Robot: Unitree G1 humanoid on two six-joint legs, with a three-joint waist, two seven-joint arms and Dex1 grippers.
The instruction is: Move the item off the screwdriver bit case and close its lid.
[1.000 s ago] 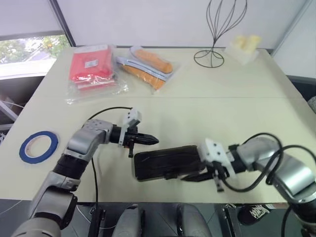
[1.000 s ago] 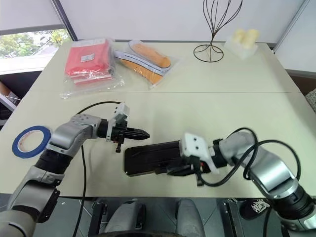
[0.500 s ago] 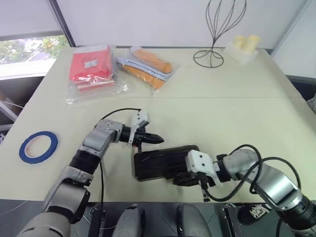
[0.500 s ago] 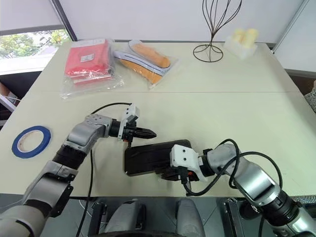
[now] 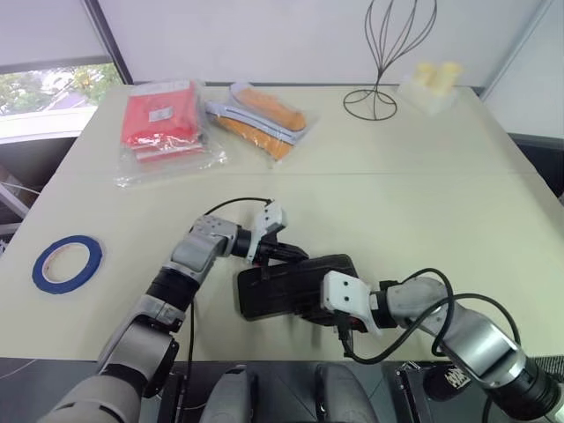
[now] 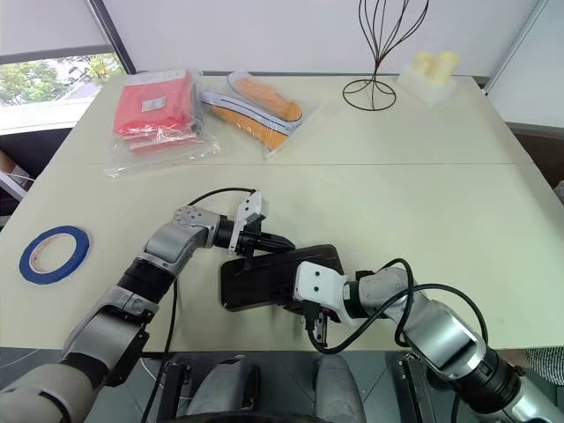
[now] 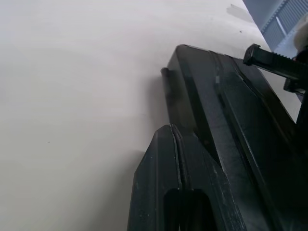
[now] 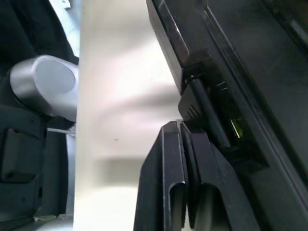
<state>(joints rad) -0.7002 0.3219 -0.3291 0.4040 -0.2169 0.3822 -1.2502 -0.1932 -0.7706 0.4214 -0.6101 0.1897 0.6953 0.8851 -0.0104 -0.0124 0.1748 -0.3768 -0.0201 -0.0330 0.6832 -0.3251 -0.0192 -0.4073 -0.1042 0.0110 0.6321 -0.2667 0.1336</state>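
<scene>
I see the bit case (image 5: pixel 295 286) lying flat near the counter's (image 5: pixel 423 203) front edge, its lid (image 6: pixel 280 275) down over the tray. My left tool (image 5: pixel 295 256), fingers together, touches the case's far edge; my right tool (image 6: pixel 315 319), also pinched together, sits at its near edge. The tape roll (image 5: pixel 67 263) lies well apart, by the counter's left edge.

Right hand (image 5: pixel 310 310) tucked behind its white wrist block at the near edge of the screwdriver bit case (image 5: pixel 291 284), bits unseen under the dark lid (image 6: pixel 273 275), wire stand (image 5: pixel 388 53) cut off at the top, pale lumps (image 5: pixel 438 72) at the worktop's far corner too small to name
</scene>
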